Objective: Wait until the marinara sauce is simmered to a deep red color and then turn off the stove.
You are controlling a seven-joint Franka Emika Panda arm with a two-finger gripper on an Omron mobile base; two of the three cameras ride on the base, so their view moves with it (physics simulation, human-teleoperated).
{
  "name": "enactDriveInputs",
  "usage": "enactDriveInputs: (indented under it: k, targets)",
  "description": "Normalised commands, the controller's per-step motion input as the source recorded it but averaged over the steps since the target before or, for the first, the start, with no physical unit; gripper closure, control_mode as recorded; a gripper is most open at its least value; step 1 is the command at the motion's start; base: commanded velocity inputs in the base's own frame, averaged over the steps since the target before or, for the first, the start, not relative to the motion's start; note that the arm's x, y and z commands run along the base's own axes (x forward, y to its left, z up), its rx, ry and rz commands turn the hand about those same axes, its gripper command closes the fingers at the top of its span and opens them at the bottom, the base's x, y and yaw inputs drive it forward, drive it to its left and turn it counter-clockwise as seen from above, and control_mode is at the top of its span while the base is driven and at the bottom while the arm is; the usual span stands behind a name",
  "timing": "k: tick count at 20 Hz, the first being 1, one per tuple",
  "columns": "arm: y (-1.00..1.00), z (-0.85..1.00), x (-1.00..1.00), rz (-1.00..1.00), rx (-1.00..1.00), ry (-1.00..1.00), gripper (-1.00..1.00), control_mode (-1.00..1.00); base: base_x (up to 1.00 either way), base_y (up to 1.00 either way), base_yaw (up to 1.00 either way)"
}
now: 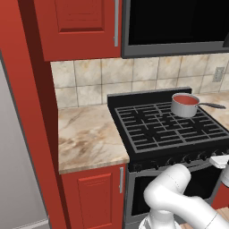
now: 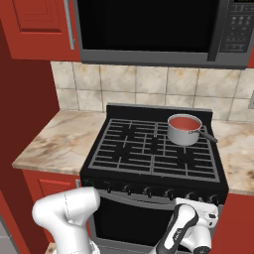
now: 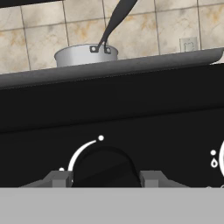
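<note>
1. Leftward first, from the left base view: the stove (image 1: 167, 127) is sitting between marble counter (image 1: 87, 138) stretches, and the grey saucepan (image 1: 184, 106) is standing on the rear right grate. The marinara sauce (image 1: 185, 99) is showing inside it as a flat orange-red disc, handle trailing right. The arm's white elbow is rising at the lower right; the hand is reaching toward the knob row at the front edge, mostly cut off by the frame.

2. Right base view: the saucepan (image 2: 184, 130) is sitting on the back right burner, the sauce (image 2: 184, 122) level and nearly up to the rim. The gripper (image 2: 211, 214) is pressing in at the stove's front panel, at the right end of the knob row (image 2: 149, 191). Microwave (image 2: 149, 27) is hanging above.

3. Hand view: a round dark knob (image 3: 105, 168) is lying between the two fingertips (image 3: 59, 178), with a white arc marking curving over it. The fingers are clenched on that knob, one tip at each side. The saucepan (image 3: 86, 55) is showing above the stove's front lip, its handle pointing up in this tilted view.

4. Risks, as judgement: the grip is looking shallow, so the tips could be slipping round the knob without turning it. Whether this knob is feeding the pan's burner I cannot tell. The red is reading orange-ish; turning now might be cutting the simmer short.
</note>
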Motion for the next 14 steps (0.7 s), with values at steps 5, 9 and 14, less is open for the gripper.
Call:
enactDriveInputs:
  k: [5, 9, 14]
  targets:
    - [0.0, 0.0, 0.0, 0.0, 0.0, 0.0, 1.0, -1.0, 0.0, 0.0, 0.0]
    - [0.0, 0.0, 0.0, 0.0, 0.0, 0.0, 1.0, -1.0, 0.0, 0.0, 0.0]
    - [0.0, 0.0, 0.0, 0.0, 0.0, 0.0, 1.0, -1.0, 0.0, 0.0, 0.0]
